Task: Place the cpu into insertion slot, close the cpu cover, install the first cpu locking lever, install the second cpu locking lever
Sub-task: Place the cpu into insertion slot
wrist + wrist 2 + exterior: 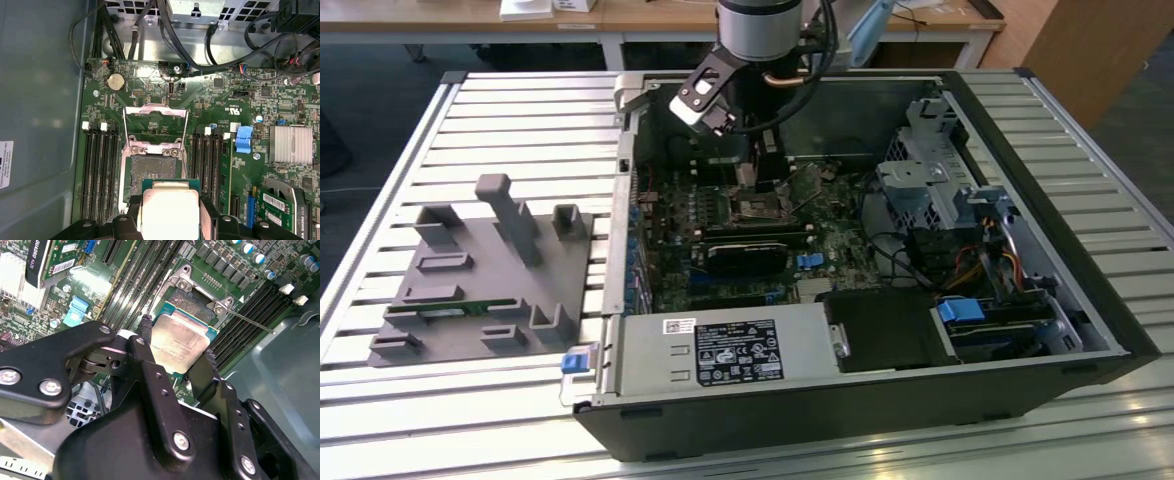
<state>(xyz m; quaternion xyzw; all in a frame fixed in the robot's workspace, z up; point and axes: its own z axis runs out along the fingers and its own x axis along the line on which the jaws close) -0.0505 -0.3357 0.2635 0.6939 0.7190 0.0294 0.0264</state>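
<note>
Gripper (pixel 762 172) sits upper centre in the exterior view, reaching down into the open pc case (pixel 1083 290) over the motherboard (pixel 834 250)

Grasp state: clamped on the cpu (pixel 181 342) - black fingers (pixel 150 372) press on two opposite edges, silver top facing the camera. In the first wrist view the same chip (pixel 169 216) sits between the two finger pads

The cpu is not seated. It is held just beside and partly over the near edge of the insertion slot (pixel 152 172), and the slot's dark contact field is exposed. In the second wrist view the chip looks slightly tilted against the board; I can't tell whether its edge touches the socket rim

The cpu cover (pixel 155 109) is flipped open - the silver frame stands on the far side of the slot from the chip, with the board visible through its window. A thin locking lever (pixel 250 321) sticks out sideways from the socket corner, unlatched

Elsewhere in the exterior view:
- power supply (pixel 720 355) at lower centre, inside the case
- grey fixture (pixel 480 270) on the slatted table (pixel 520 110) at the exterior view's left, close beside the case
</note>
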